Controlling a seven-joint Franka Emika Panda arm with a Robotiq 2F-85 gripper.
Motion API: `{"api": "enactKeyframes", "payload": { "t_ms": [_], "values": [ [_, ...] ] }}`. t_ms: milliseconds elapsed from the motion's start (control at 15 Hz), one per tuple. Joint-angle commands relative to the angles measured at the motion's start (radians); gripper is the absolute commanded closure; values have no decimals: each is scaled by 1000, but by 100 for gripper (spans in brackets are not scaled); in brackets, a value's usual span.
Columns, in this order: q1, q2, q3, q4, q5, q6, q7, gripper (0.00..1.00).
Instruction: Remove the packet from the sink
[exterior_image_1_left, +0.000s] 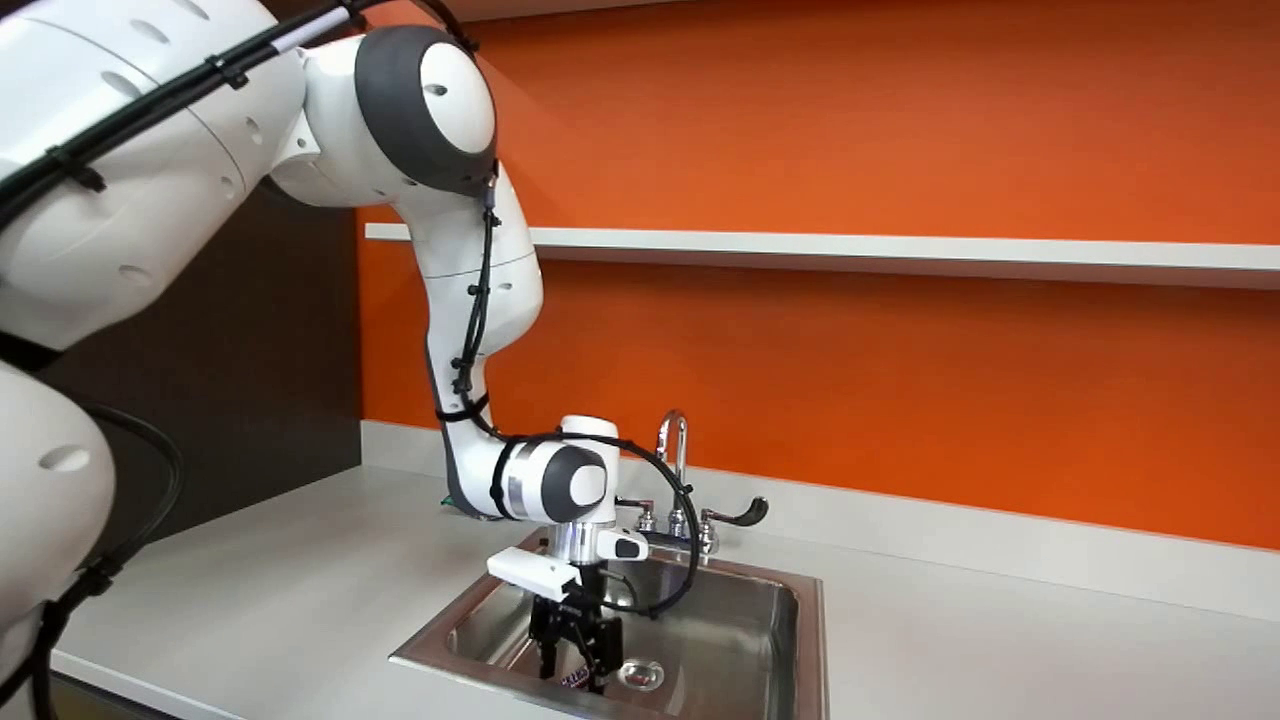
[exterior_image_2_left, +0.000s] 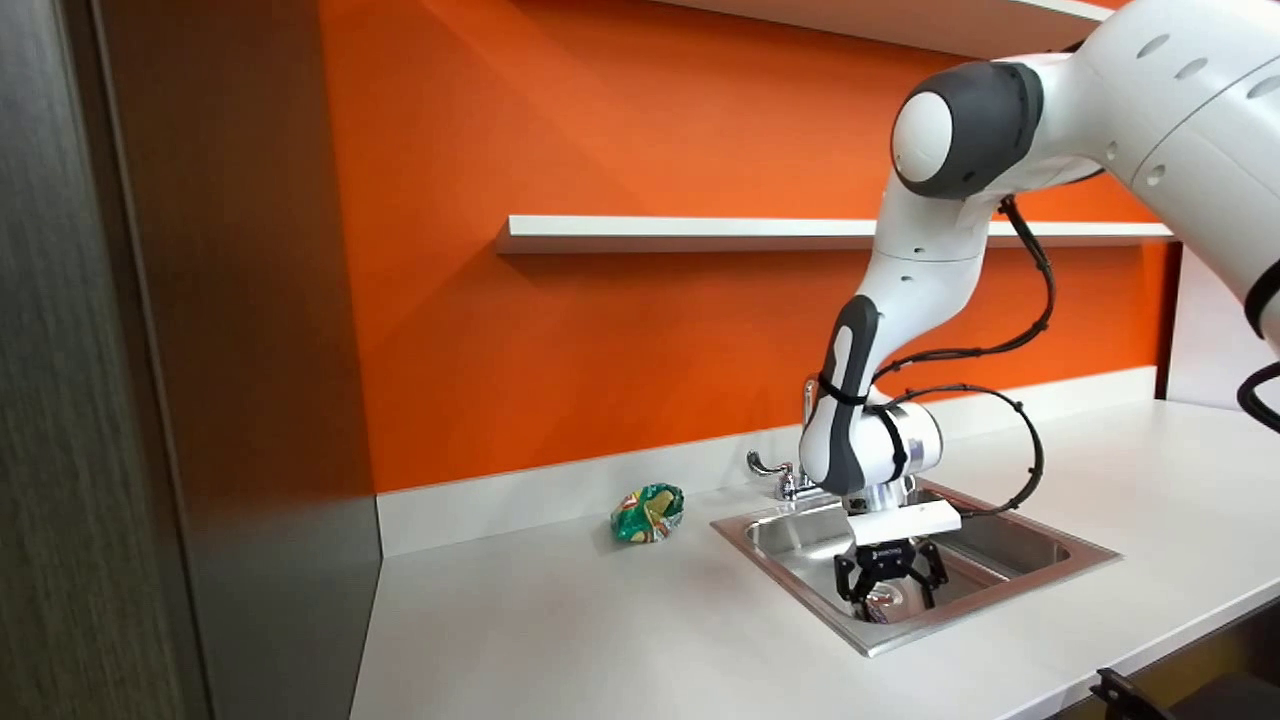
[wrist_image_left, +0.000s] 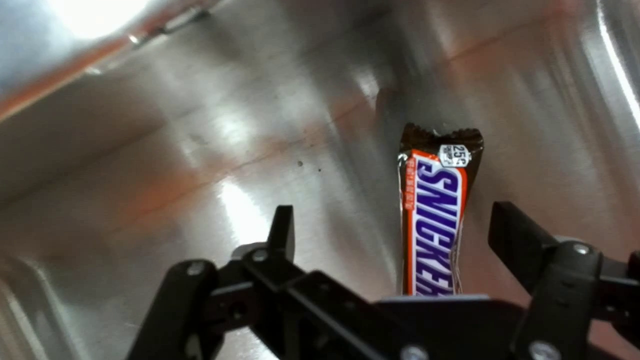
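The packet is a small brown Snickers wrapper with a white, purple and red label (wrist_image_left: 435, 215). It lies flat on the floor of the stainless-steel sink (wrist_image_left: 260, 175), and its lower end is hidden behind the gripper's body. My gripper (wrist_image_left: 392, 217) is open, one finger on each side of the packet, touching neither side; the packet is closer to the right finger. In both exterior views, the gripper (exterior_image_1_left: 572, 672) (exterior_image_2_left: 896, 604) is down inside the sink (exterior_image_1_left: 810, 640) (exterior_image_2_left: 785, 585). Only a small part of the packet (exterior_image_1_left: 576, 679) (exterior_image_2_left: 874, 613) shows between and beside the fingers.
A chrome faucet with handles (exterior_image_1_left: 679, 465) (exterior_image_2_left: 790, 484) stands at the sink's back edge. A crinkled green packet (exterior_image_2_left: 648, 513) lies on the white countertop (exterior_image_2_left: 560, 610) near the wall. Basin walls surround the gripper. A white shelf (exterior_image_1_left: 900, 250) runs along the orange wall.
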Motion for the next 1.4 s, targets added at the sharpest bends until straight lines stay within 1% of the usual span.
{"api": "enactKeyframes", "payload": {
  "t_ms": [0, 133, 200, 267, 467, 600, 733, 867, 1067, 1133, 1333],
  "values": [
    [14, 20, -14, 27, -14, -12, 34, 0],
    [13, 28, -14, 33, -13, -13, 34, 0],
    [12, 31, -13, 35, -12, -14, 32, 25],
    [12, 34, -13, 38, -12, -15, 31, 26],
    [11, 42, -12, 47, -11, -18, 30, 51],
    [10, 49, -11, 54, -11, -20, 28, 65],
    [9, 55, -10, 60, -10, -21, 27, 82],
    [8, 60, -9, 65, -8, -23, 27, 95],
    [7, 65, -8, 69, -7, -26, 26, 93],
    [7, 64, -7, 69, -6, -27, 27, 94],
    [7, 45, -6, 61, -6, -30, 23, 94]
  ]
}}
